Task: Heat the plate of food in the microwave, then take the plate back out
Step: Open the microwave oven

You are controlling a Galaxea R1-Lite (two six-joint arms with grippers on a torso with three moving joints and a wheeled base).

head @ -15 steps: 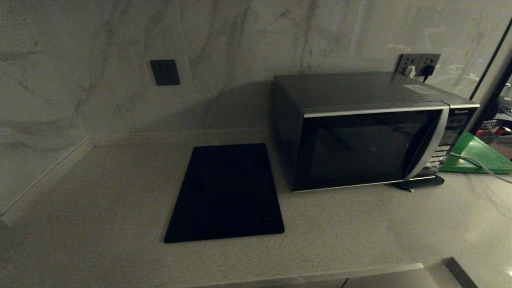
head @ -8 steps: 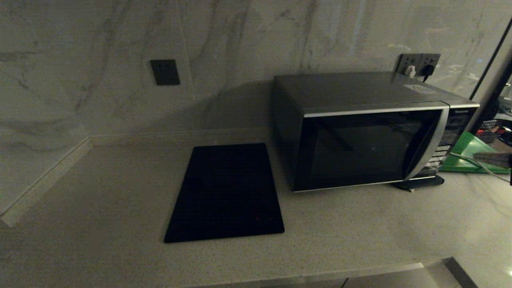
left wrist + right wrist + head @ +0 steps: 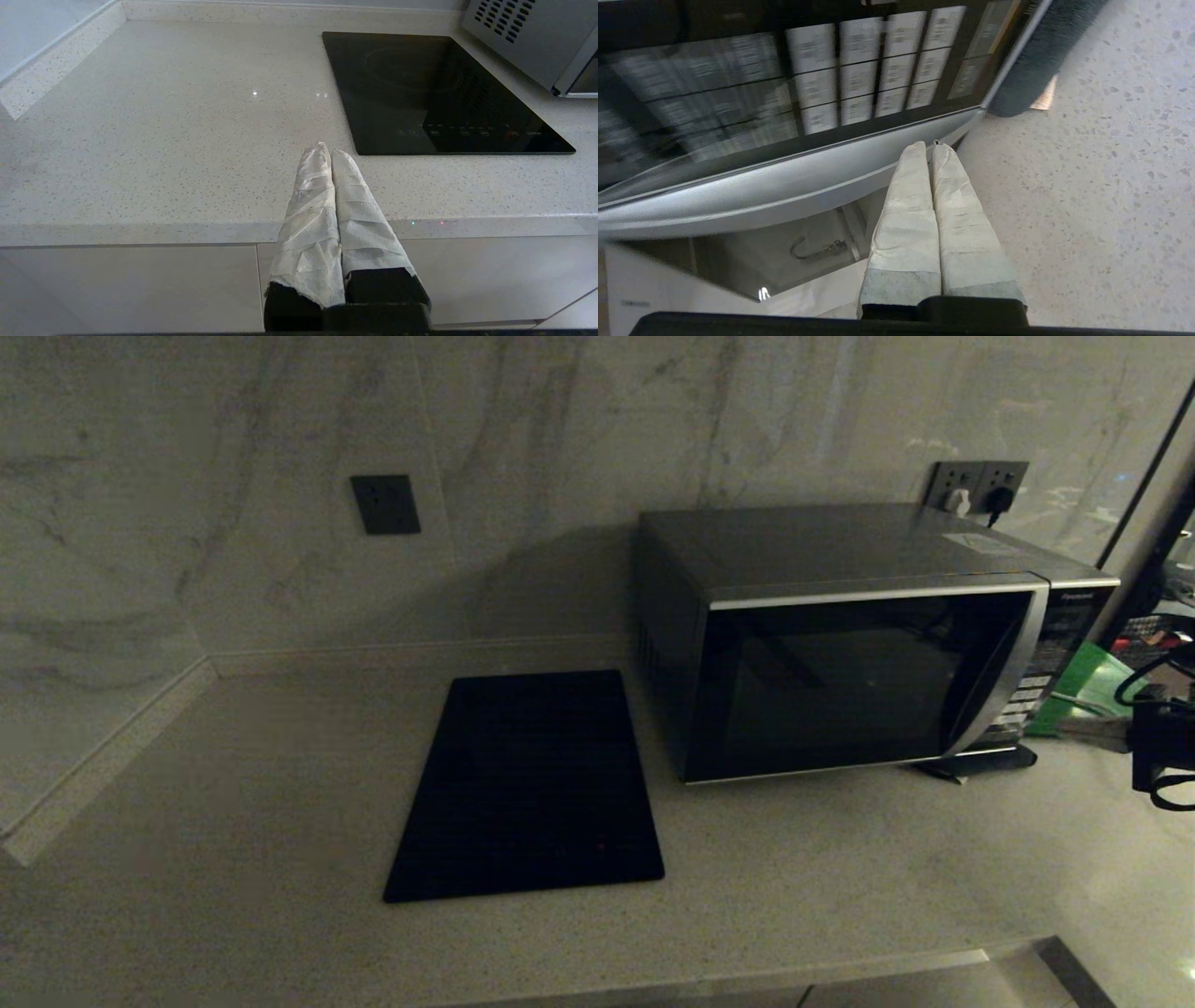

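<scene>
My right hand (image 3: 930, 147), fingers pressed together and empty, nears the microwave (image 3: 845, 644) panel at the frame's right; door shut, plate unseen, heating not begun.

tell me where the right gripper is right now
In the head view the right gripper is at the far right, shut, just off the microwave's button panel and in front of the green board; its wrist view shows the fingertips by the door's lower silver trim.

1. Left gripper (image 3: 331, 151): two long tapering fingers are showing wrinkled white wrapping above a black base.
2. Right gripper (image 3: 930, 147): matching white-wrapped fingers, black mount, black looping cables trailing.
</scene>
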